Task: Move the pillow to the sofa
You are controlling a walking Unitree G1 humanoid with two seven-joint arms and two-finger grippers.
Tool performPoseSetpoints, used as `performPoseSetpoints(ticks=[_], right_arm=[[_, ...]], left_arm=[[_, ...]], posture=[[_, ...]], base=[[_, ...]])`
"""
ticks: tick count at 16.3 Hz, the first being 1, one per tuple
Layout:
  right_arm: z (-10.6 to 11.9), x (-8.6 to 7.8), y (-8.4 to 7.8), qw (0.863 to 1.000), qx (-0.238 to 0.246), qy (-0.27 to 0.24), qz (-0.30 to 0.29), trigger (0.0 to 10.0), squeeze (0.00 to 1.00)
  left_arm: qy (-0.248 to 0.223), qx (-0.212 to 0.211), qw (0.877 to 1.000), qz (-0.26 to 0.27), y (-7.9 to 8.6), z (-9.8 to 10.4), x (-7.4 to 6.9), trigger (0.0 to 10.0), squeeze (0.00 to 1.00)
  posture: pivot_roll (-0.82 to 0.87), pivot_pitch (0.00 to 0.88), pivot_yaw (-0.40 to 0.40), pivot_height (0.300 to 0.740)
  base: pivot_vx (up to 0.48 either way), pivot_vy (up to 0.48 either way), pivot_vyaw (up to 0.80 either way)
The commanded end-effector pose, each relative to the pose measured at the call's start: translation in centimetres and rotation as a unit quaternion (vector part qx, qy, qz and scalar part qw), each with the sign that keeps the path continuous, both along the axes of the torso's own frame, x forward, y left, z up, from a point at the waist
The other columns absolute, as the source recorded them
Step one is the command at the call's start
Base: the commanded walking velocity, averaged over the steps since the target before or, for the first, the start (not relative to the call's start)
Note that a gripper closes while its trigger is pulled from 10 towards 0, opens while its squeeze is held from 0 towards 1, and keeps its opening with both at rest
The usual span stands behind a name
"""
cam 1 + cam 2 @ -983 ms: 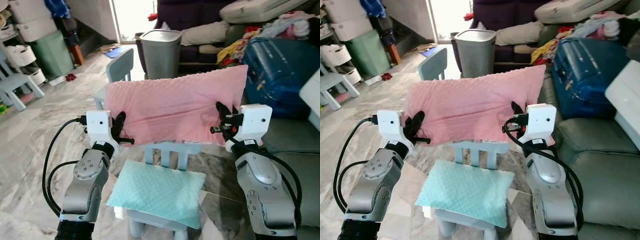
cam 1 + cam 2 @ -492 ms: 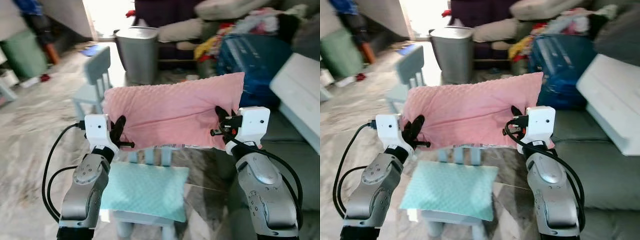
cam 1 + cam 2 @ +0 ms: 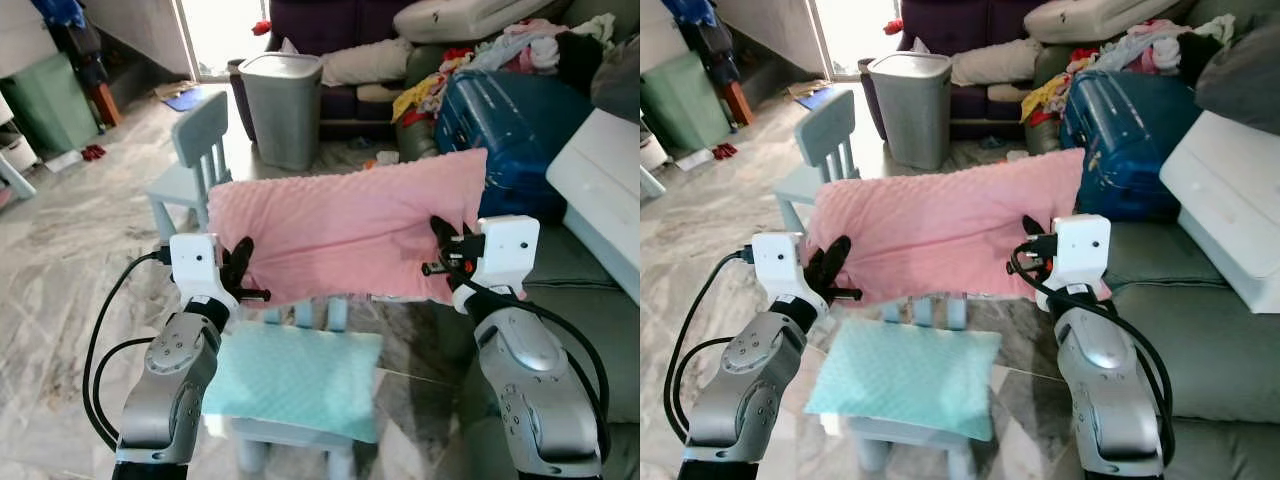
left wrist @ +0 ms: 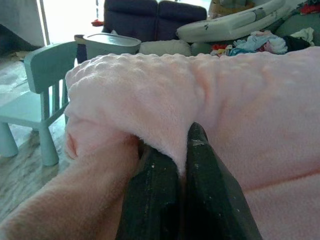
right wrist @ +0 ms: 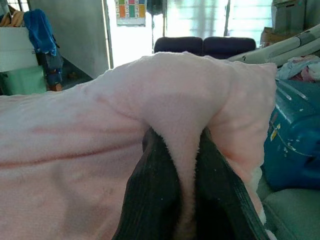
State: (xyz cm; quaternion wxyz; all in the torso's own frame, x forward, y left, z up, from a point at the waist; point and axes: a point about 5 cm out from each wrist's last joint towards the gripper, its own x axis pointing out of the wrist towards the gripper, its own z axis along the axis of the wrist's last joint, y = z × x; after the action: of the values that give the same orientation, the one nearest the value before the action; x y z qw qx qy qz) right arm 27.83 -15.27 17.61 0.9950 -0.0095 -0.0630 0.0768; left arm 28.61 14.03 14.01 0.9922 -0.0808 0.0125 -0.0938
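Pink fleecy pillow hung stretched between both grippers, clear of the small chair below. Left gripper and right gripper were each pinched shut on a fold of it. Carry step; grey sofa lay beyond the right gripper, so next: turn right, lower, release.

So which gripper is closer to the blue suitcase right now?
Right. The right gripper pinches the pink pillow just below the blue suitcase; the left gripper pinches the pillow's far end.
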Motion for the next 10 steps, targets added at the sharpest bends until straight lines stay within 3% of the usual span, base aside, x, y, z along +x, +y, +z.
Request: performPoseSetpoints(ticks=[1, 10], right_arm=[[0.97, -0.29, 0.10, 1.000, 0.006, -0.020, -0.002, 10.0, 0.00], [0.86, -0.31, -0.17, 1.000, 0.004, -0.018, -0.012, 10.0, 0.00]], left_arm=[[-0.004, 0.009, 1.000, 0.008, 0.80, 0.35, -0.18, 10.0, 0.00], [-0.004, 0.027, 1.000, 0.004, 0.76, 0.55, 0.08, 10.0, 0.00]], posture=[[-0.11, 0.004, 0.064, 0.740], [-0.11, 0.013, 0.077, 0.740]], base=[[0.000, 0.472, 0.00], [0.000, 0.475, 0.00]])
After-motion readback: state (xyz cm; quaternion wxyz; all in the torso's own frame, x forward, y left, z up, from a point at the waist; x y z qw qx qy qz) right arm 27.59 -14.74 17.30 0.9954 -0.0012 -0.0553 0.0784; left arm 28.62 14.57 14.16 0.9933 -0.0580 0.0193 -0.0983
